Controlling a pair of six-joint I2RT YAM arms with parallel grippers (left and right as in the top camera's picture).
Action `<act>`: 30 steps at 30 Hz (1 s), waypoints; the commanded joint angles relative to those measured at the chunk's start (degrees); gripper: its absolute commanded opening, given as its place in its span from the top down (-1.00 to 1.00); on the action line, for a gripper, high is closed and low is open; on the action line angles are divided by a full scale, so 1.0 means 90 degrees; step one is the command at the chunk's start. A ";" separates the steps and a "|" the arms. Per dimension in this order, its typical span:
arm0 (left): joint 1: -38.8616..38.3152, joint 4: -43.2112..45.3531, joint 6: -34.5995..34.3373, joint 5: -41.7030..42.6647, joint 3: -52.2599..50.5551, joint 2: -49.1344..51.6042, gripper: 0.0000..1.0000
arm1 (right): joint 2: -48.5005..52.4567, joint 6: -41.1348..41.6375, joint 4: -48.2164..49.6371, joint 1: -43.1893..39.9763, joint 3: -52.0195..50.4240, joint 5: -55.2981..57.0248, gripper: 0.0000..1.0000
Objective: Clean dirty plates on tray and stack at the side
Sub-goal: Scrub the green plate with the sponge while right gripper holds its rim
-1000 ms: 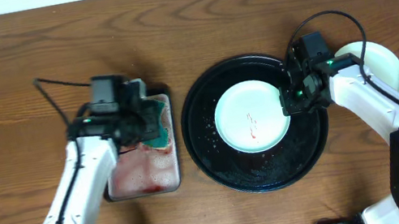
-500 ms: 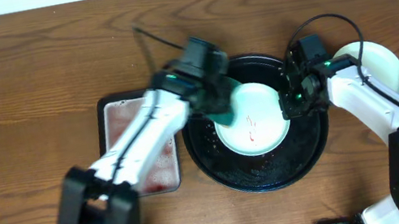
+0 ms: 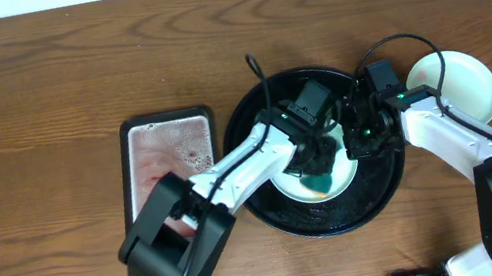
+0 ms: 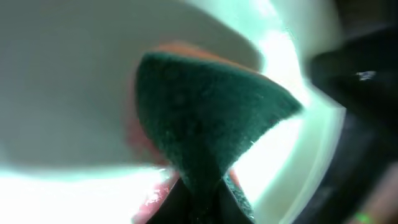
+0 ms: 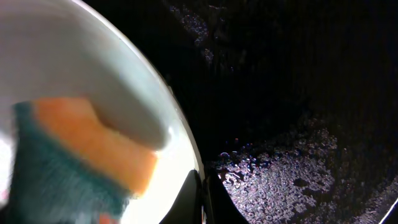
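Observation:
A pale mint plate lies in the black tray. My left gripper is shut on a green and orange sponge and presses it onto the plate. In the left wrist view the green sponge fills the middle over the plate, held by the jaws. My right gripper is shut on the plate's right rim. The right wrist view shows its jaws pinching the rim of the plate, with the sponge on it and wet tray floor beside. A pale plate sits right of the tray.
A small rectangular sponge tray with pinkish foam stands left of the black tray. My left arm stretches from it across the black tray's left rim. The wooden table extends to the far left and back.
My left arm has swung right from the sponge tray, carrying the sponge, and now has it on the plate in the black tray. My right gripper has stayed on the plate's rim.

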 commanded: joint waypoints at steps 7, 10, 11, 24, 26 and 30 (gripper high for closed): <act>0.0848 -0.1008 0.0034 -0.1622 0.0165 -0.0211 0.85 | 0.0102 0.0097 -0.0070 0.0022 -0.0214 0.0017 0.98; 0.0950 -0.0896 0.0073 -0.1348 0.0185 -0.0590 0.86 | 0.0102 0.0097 -0.0068 0.0022 -0.0214 0.0017 0.98; 0.0940 -0.0792 0.0075 -0.1120 0.0185 -0.0687 0.86 | 0.0102 0.0097 -0.0068 0.0022 -0.0214 0.0017 0.98; 0.0221 0.0158 -0.0338 -0.0622 0.0087 -0.0036 0.85 | 0.0102 0.0097 -0.0119 0.0022 -0.0214 0.0015 0.98; 0.0262 0.0044 -0.0279 -0.0648 0.0090 0.0097 0.86 | 0.0102 0.0097 -0.0119 0.0022 -0.0214 0.0015 0.98; 0.0469 -0.0457 0.0216 -0.1229 0.0092 0.0102 0.86 | 0.0102 0.0097 -0.0121 0.0022 -0.0214 0.0017 0.98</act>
